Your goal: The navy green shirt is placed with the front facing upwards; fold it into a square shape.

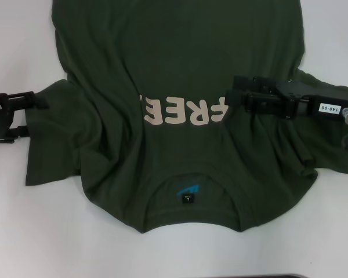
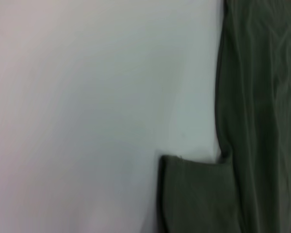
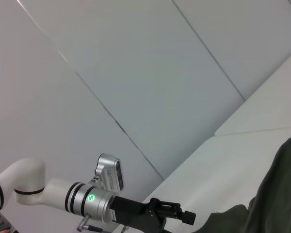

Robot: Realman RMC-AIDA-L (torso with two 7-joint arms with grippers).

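Shirt (image 1: 180,75) is seen spread front-up on the white table (image 1: 58,243), collar nearest the robot, hem running off the far edge of the head view; the pale lettering (image 1: 182,110) is read upside down across the chest, and the black neck label (image 1: 187,194) with its blue mark is found just inside the collar; the cloth is creased around the lettering, and the sleeve on the robot's left is laid out flat beside the body of the shirt.

The right gripper (image 1: 235,95) is held over the shirt, reaching in from the robot's right, its tip at the last letter of the lettering; whether its fingers are parted, clenched or pinching cloth cannot be told. The left gripper (image 1: 37,99) is placed at the edge of the left sleeve, beside the shirt; it is open.

In the left wrist view, the shirt's side edge and a sleeve hem (image 2: 199,165) are shown lying on the table. In the right wrist view, a bunched fold of the shirt (image 3: 276,194) is caught at the corner, with the left arm (image 3: 87,199) seen farther off against the wall panels (image 3: 136,73).
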